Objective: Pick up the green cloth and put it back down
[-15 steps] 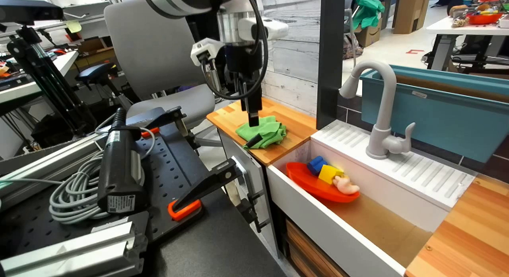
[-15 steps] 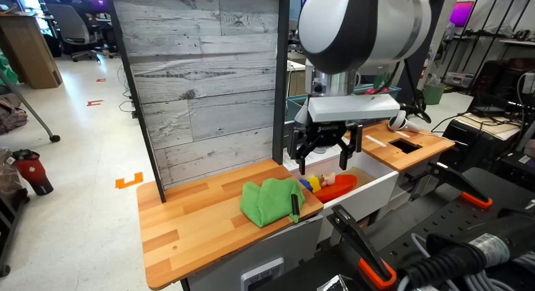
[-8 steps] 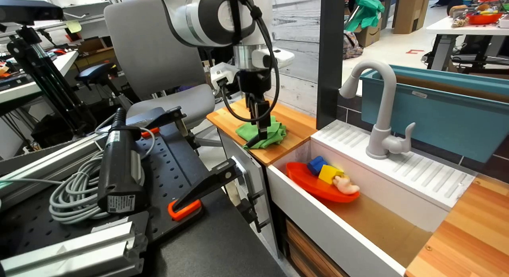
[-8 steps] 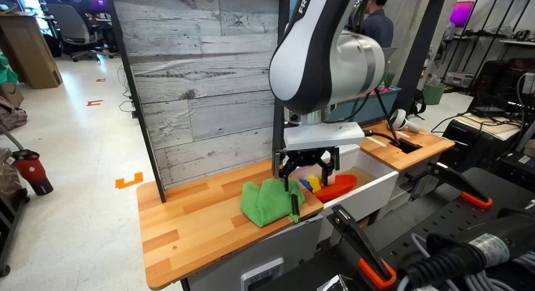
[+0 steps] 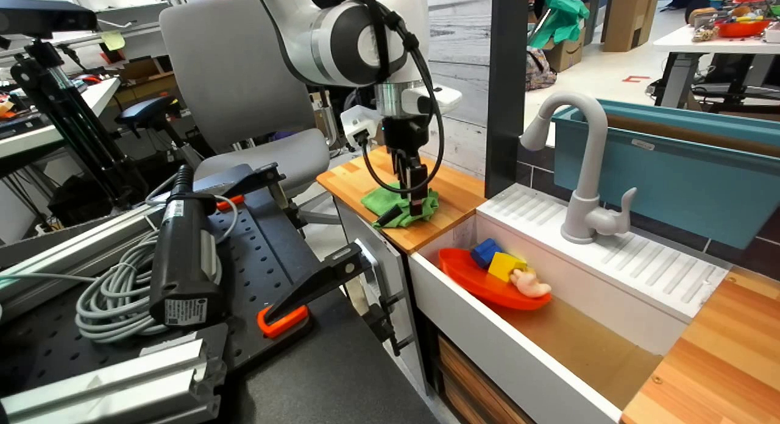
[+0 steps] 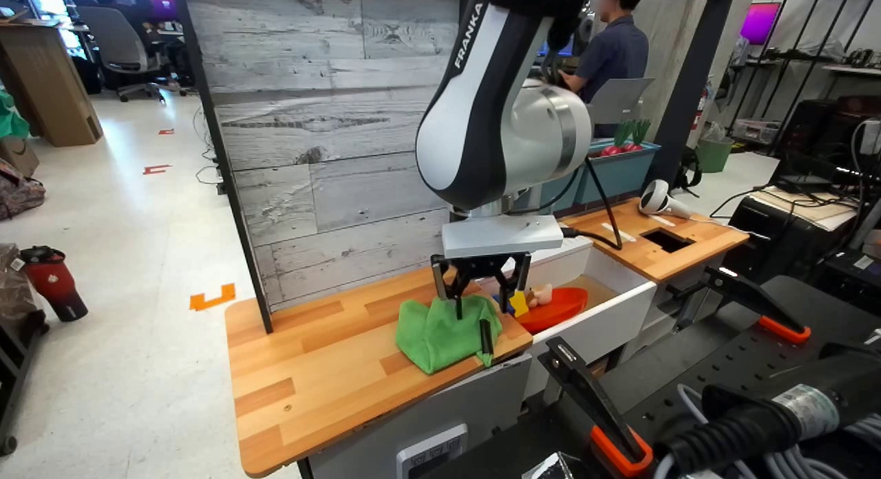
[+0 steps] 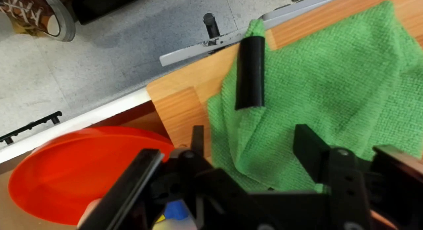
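Observation:
The green cloth lies crumpled on the wooden counter beside the sink, in both exterior views (image 5: 384,200) (image 6: 423,334) and large in the wrist view (image 7: 324,78). A short black tube-like piece (image 7: 250,73) lies on the cloth near the counter's front edge; it also shows in an exterior view (image 6: 486,338). My gripper (image 6: 482,314) is open and points down at the sink-side part of the cloth. In the wrist view the gripper (image 7: 250,137) has one finger over the cloth and one just beyond its edge, over wood. Nothing is held between the fingers. Whether the fingertips touch the cloth is unclear.
The wooden counter (image 6: 310,382) ends at the white sink (image 5: 600,387). In the sink lies a red dish (image 5: 463,281) with blue, yellow and pinkish toys. A grey faucet (image 5: 588,162) stands behind. A wood-plank panel (image 6: 344,121) rises behind the counter. Black clamps (image 6: 585,389) stand in front.
The arm has come down and across from above the counter's front edge toward the cloth, with the gripper open throughout. The cloth has not visibly moved. A person in the background has come into view.

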### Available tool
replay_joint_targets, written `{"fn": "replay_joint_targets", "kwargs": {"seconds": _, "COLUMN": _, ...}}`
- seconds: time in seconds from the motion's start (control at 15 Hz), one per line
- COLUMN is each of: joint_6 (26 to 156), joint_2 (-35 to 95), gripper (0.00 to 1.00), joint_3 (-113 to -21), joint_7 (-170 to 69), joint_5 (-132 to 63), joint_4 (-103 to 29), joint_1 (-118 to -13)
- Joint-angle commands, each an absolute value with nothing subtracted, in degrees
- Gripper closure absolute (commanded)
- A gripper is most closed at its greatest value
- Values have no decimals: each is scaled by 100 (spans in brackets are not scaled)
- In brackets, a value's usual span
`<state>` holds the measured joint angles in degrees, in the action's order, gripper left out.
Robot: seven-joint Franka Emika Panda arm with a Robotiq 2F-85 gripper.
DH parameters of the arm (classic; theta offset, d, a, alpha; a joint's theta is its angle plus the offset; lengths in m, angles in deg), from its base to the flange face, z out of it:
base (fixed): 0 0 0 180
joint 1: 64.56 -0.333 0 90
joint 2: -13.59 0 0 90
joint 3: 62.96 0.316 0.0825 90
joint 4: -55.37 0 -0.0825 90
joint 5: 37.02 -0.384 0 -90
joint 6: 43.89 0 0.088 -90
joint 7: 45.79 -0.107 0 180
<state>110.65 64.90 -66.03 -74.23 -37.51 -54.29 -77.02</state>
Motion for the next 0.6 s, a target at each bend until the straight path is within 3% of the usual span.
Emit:
{"fn": "replay_joint_targets", "kwargs": {"seconds": 0.0, "joint_6": 10880, "joint_2": 6670, "gripper": 60, "joint_3": -6706, "joint_7": -7412, "joint_5": -3945, "joint_4": -5133, "joint_1": -7830}}
{"fn": "replay_joint_targets", "kwargs": {"seconds": 0.33, "joint_6": 10913, "joint_2": 6592, "gripper": 97, "joint_3": -6660, "joint_7": -7348, "joint_5": -3957, "joint_4": -5229, "joint_1": -7800}}
{"fn": "replay_joint_targets", "kwargs": {"seconds": 0.53, "joint_6": 10972, "joint_2": 6433, "gripper": 100, "joint_3": -6628, "joint_7": -7302, "joint_5": -3961, "joint_4": -5411, "joint_1": -7777}}
